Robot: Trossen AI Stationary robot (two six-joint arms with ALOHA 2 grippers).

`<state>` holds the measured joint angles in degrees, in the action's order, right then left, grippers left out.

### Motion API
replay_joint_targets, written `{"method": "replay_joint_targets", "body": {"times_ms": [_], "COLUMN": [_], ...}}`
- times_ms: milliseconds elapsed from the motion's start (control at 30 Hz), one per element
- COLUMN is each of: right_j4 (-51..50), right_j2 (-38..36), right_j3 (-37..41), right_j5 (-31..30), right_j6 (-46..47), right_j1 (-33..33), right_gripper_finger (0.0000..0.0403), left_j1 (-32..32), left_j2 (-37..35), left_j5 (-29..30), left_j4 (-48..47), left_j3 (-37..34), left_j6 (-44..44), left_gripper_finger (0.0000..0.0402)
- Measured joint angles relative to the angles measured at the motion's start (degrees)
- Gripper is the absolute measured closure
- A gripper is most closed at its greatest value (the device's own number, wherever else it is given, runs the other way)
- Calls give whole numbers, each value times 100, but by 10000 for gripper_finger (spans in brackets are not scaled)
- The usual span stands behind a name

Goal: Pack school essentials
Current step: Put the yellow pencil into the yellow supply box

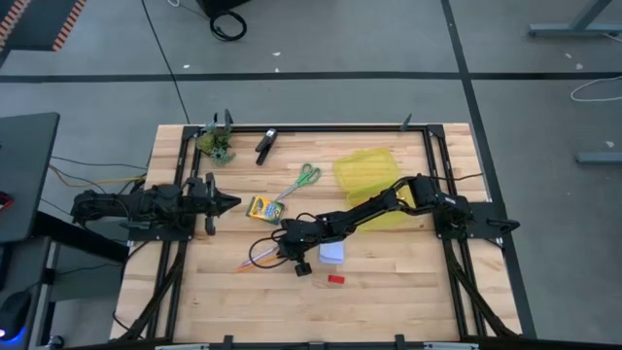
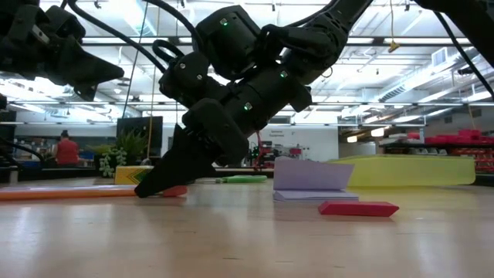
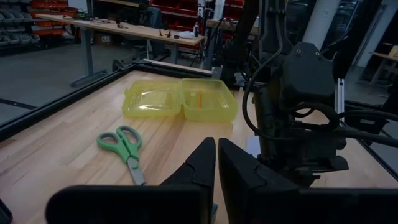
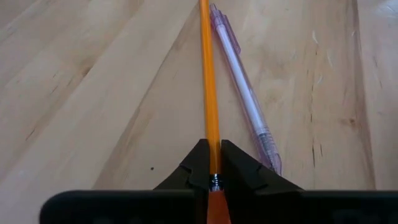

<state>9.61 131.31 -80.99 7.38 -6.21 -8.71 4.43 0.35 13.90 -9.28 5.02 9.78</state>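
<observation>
Pale wooden planks make up the table (image 1: 389, 292), framed by a black rail, with a grey workshop floor around it and a person in red far off in the low view.

Nearest the front edge lies the tiny red eraser (image 1: 336, 279), flat on the wood and apart from everything else. Just behind it sits the pale blue note pad (image 1: 332, 254), its top sheet lifted a little in the low view.

Beside the pad, the right gripper (image 1: 277, 249) is down at the table surface, its arm stretched across from the right side. Its two fingers are pinched closed around the orange pencil (image 4: 208, 93), gripping it near the metal end by the eraser tip; the pencil's long shaft runs straight out ahead along the wood. The pink-purple pen (image 4: 245, 93) lies just beside the pencil, almost parallel, outside the fingers.

Further back, the yellow-green crayon box (image 1: 262, 207) rests flat near the table's middle, and the green-handled scissors (image 1: 303, 178) lie just beyond it, blades closed. To the right of those, the yellow plastic case (image 1: 365, 170) sits open, lid folded back, partly under the right arm.

The left gripper (image 1: 225, 203) hovers at the left side of the table, fingers pressed together and holding nothing.

At the far edge are a black stapler (image 1: 265, 143) and a small green leafy clump (image 1: 218, 144).
</observation>
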Motion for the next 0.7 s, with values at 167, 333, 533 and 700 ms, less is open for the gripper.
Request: {"method": "replay_joint_targets", "body": {"times_ms": [167, 333, 533, 700], "right_j4": [-6, -96, -764, -1125], "right_j2": [4, -50, -430, -795], "right_j3": [-6, -9, 30, 20], "right_j5": [4, 2, -102, -201], "right_j6": [23, 39, -99, -170], "right_j1": [10, 48, 96, 128], "right_gripper_finger": [369, 370, 370, 370], "left_j1": [0, -2, 0, -2], "left_j2": [1, 1, 1, -2], "left_j5": [0, 1, -1, 0], "left_j4": [-1, -3, 1, -1], "left_j3": [-1, 0, 0, 0], "left_j6": [1, 0, 0, 0], "left_gripper_finger": [367, 367, 374, 367]}}
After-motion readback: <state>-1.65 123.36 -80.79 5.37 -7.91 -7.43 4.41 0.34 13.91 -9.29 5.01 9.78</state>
